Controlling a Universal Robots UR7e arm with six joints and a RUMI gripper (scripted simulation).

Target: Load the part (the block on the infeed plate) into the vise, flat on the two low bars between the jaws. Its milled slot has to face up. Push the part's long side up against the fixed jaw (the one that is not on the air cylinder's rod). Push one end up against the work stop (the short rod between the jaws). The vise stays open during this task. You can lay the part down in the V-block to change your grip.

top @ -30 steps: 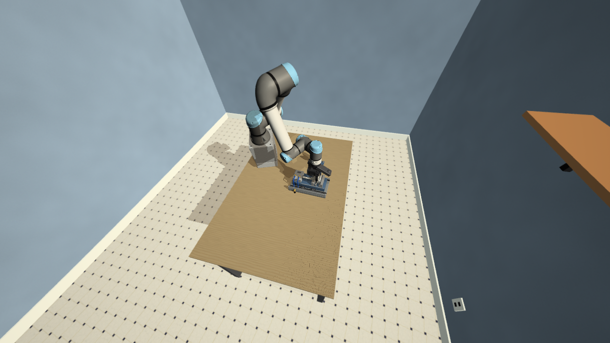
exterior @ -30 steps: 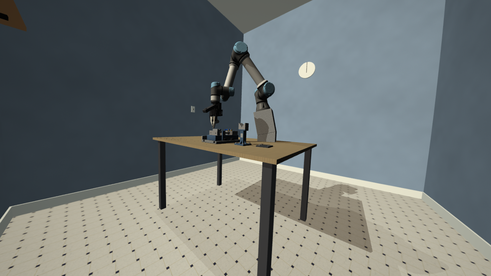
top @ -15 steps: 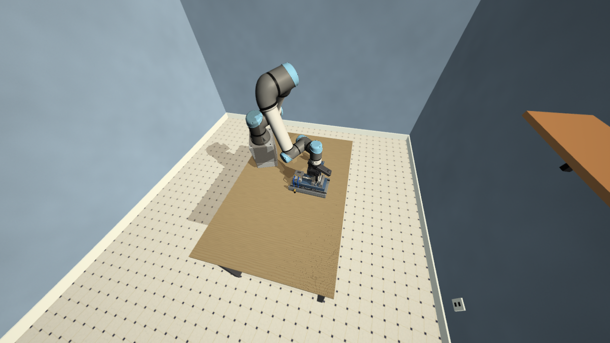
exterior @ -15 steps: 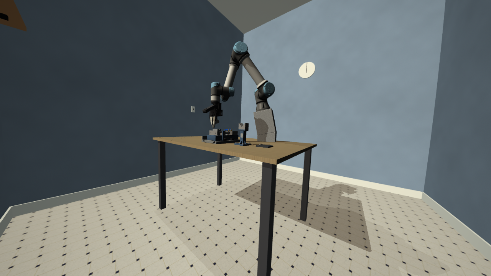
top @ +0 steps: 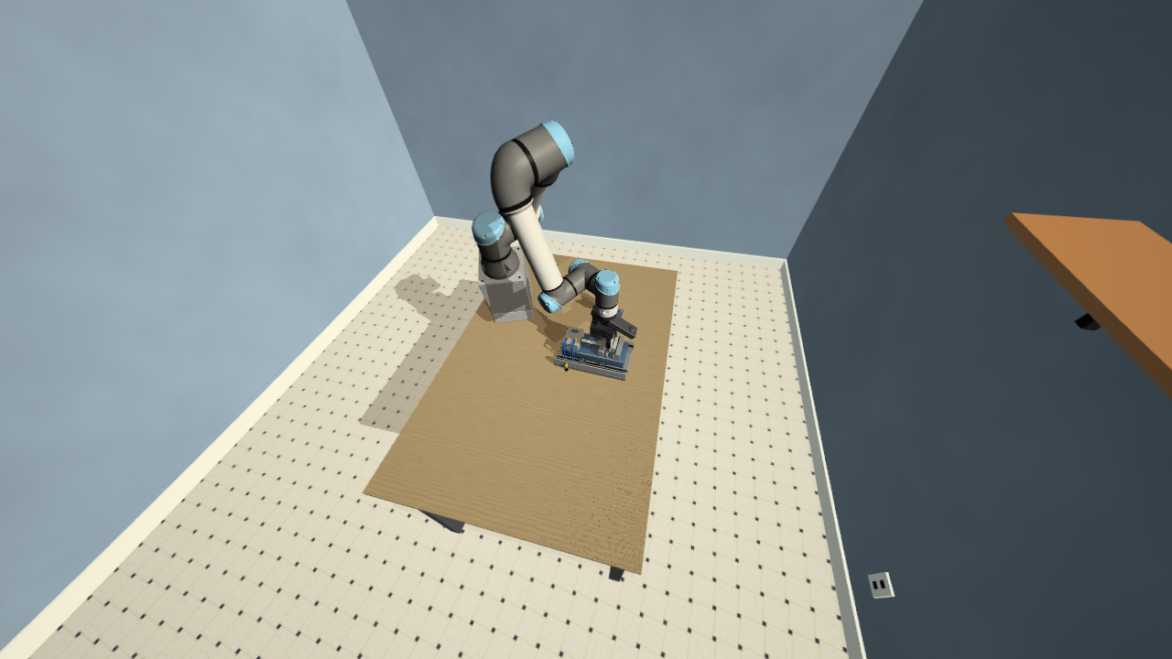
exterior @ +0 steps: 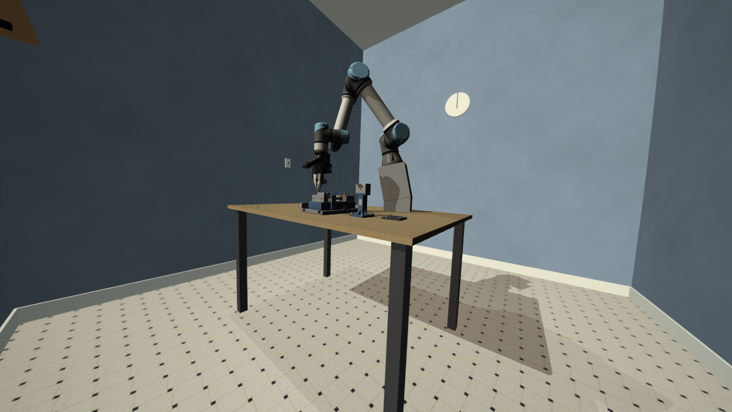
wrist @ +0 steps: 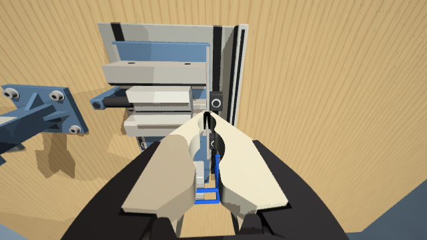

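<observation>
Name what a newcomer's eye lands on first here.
Probably the big arm, arching over the wooden table with its blue joint caps. Next, the gripper at its end, pale fingers shut to a point above the vise. The white disc on the light blue wall in the exterior view also stands out.

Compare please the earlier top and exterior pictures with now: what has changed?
Nothing visibly changed: the gripper stays above the vise. The V-block stand stays put too. I see nothing taken or let go.
</observation>
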